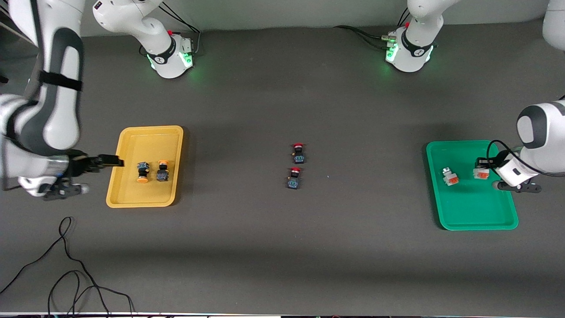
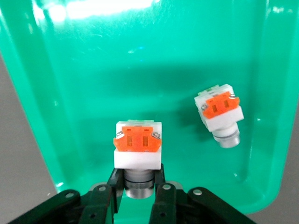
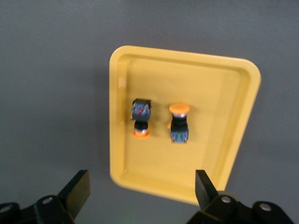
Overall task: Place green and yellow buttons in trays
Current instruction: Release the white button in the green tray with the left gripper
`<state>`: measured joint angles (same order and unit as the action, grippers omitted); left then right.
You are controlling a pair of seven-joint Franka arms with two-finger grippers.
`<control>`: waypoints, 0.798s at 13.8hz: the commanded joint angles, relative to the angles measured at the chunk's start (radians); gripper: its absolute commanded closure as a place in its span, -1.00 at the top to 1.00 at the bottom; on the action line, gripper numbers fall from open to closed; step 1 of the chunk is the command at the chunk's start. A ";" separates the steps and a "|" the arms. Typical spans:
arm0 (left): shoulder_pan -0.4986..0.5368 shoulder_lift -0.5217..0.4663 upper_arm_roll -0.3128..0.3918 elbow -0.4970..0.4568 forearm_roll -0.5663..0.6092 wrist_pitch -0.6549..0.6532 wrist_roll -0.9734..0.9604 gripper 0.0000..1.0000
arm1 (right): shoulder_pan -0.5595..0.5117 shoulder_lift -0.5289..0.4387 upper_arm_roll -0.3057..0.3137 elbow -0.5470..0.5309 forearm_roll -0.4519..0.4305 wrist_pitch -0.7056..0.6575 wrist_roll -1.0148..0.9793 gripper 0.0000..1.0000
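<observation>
The yellow tray (image 1: pixel 150 137) (image 3: pixel 210 79) lies toward the right arm's end of the table. Two yellow-capped dark buttons (image 1: pixel 142 172) (image 1: pixel 163 171) (image 3: pixel 140 116) (image 3: pixel 179 122) lie side by side in it. My right gripper (image 1: pixel 112 161) (image 3: pixel 141 191) is open over that tray's outer rim, holding nothing. The green tray (image 1: pixel 472 207) (image 2: pixel 93 70) lies toward the left arm's end. One whitish button with an orange face (image 1: pixel 450 176) (image 2: pixel 220 113) lies loose in it. My left gripper (image 1: pixel 482 168) (image 2: pixel 138 179) is shut on a second whitish button (image 1: pixel 480 174) (image 2: pixel 138 149), low over the tray floor.
Two red-capped dark buttons (image 1: pixel 298 152) (image 1: pixel 294 177) stand mid-table between the trays, one nearer the front camera than the other. Black cables (image 1: pixel 66 274) lie loose on the table near the front edge at the right arm's end.
</observation>
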<state>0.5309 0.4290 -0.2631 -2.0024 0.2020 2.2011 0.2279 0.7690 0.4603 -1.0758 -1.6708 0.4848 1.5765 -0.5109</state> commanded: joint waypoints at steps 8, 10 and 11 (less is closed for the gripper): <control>-0.015 -0.028 0.008 0.086 0.071 -0.044 -0.056 0.98 | 0.013 -0.008 -0.204 0.385 -0.063 -0.374 0.052 0.99; -0.023 -0.110 -0.016 0.173 0.068 -0.235 -0.033 0.98 | 0.026 -0.008 -0.205 0.384 -0.080 -0.374 0.052 0.99; -0.025 -0.148 -0.043 0.224 0.060 -0.336 -0.021 0.98 | 0.027 -0.008 -0.204 0.384 -0.080 -0.374 0.054 0.99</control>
<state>0.5257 0.3875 -0.2760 -1.8440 0.2604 2.0394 0.1891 0.7837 0.4500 -1.2761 -1.2962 0.4235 1.2151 -0.4826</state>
